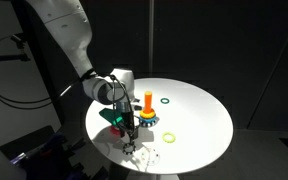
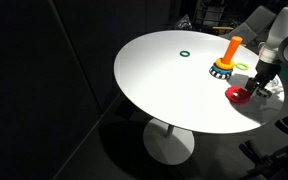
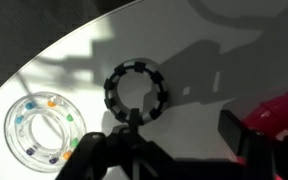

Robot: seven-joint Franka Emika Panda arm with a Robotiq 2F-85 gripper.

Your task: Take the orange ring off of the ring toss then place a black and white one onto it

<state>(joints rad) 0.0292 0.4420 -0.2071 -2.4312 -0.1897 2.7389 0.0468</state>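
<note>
The claw (image 2: pixel 254 88) hangs released, jaws apart and empty, low over the round white tabletop (image 2: pixel 164 80). One finger (image 3: pixel 130 128) is at the rim of the small black and white segmented ring (image 3: pixel 136 90), which lies flat. The flat red-orange plastic ring (image 2: pixel 234 94) lies on the tabletop just beside the claw (off the peg), near the upright orange peg with yellow and blue rings around its foot.

Green ring (image 1: pixel 165 99) lying flat on round white bench (image 1: pixel 199 115); yellow ring (image 1: pixel 170 137) lying well apart; clear bead-filled ring (image 3: pixel 44 128) sitting near bench edge.
</note>
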